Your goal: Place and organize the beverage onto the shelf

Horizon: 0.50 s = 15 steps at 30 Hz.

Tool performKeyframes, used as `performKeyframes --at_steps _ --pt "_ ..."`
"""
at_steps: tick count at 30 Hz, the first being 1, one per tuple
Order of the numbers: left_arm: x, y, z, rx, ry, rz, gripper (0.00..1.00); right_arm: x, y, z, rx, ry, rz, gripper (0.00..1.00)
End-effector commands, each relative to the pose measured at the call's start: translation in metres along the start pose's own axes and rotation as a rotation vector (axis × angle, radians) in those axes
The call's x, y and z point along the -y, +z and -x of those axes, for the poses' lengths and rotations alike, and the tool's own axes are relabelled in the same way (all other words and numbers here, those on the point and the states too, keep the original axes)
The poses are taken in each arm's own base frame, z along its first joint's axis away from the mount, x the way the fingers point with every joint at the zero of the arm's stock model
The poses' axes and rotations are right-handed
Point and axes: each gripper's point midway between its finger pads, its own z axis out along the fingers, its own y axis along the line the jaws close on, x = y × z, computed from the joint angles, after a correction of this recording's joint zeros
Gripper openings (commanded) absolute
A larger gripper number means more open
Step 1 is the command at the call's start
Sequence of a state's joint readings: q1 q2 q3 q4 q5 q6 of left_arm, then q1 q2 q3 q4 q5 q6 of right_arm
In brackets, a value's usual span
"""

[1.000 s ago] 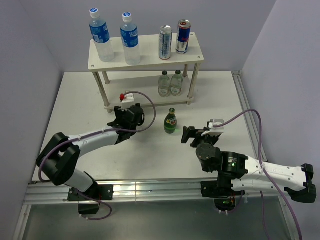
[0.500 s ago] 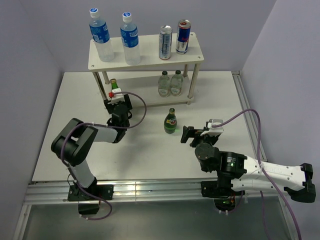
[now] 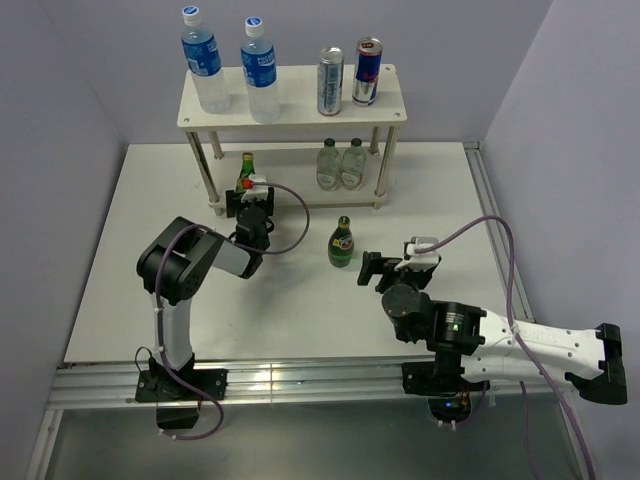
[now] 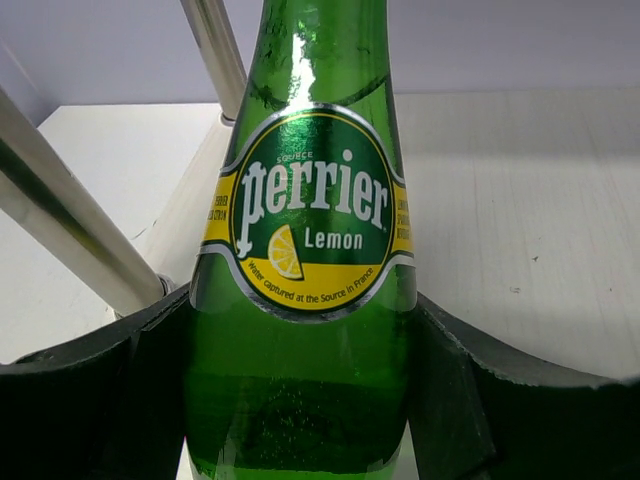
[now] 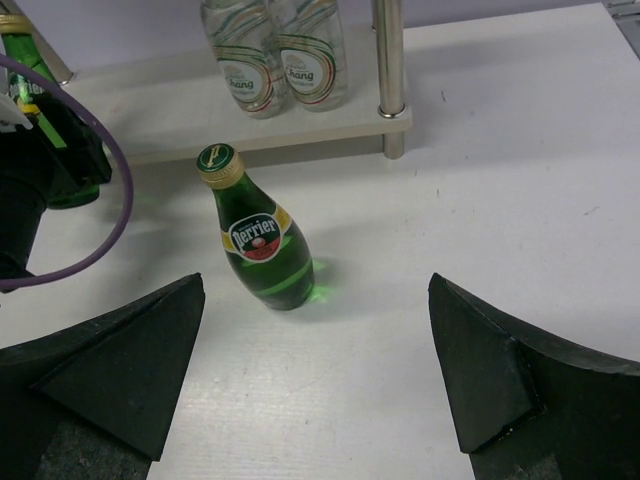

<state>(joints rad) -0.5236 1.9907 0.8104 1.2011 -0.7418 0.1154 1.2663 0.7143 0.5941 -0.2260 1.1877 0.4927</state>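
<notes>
Pale lilac walls close in a white table (image 3: 120,300), and the two-tier shelf (image 3: 295,106) stands at its far side. Its top board already carries two blue-labelled plastic bottles (image 3: 204,70) on the left and two cans (image 3: 331,82) on the right. A pair of clear glass bottles (image 3: 340,166) sits on the lower board toward the right.

The left gripper (image 3: 249,193) is partly closed around the belly of a green Perrier Lemon bottle (image 4: 305,230) and holds it upright at the left end of the lower board, beside a shelf leg. I cannot tell whether its base rests on the board.

The second Perrier bottle (image 5: 262,245) stands alone on the table, in front of the shelf and near the middle. The right gripper (image 3: 374,268) faces it from just beside it with its jaws spread wide and nothing in them.

Most of the task looks done. What is left is to seat the held bottle and shelve the last green one.
</notes>
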Motion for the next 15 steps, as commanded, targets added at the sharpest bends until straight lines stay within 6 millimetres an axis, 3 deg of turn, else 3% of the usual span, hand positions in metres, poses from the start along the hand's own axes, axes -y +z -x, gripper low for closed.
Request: performKeyframes --at_steps 1,5,15 --pt "-0.024 0.003 0.153 0.56 -0.472 0.024 0.0 0.002 0.004 0.001 0.016 0.013 -0.029 1.0" --pt "-0.023 0.012 0.148 0.56 -0.47 0.035 0.0 -0.001 0.007 -0.001 0.01 0.014 -0.02 1.0" --pt "-0.034 -0.008 0.191 0.639 -0.513 -0.015 0.0 -0.004 0.015 -0.005 -0.005 0.009 -0.023 1.0"
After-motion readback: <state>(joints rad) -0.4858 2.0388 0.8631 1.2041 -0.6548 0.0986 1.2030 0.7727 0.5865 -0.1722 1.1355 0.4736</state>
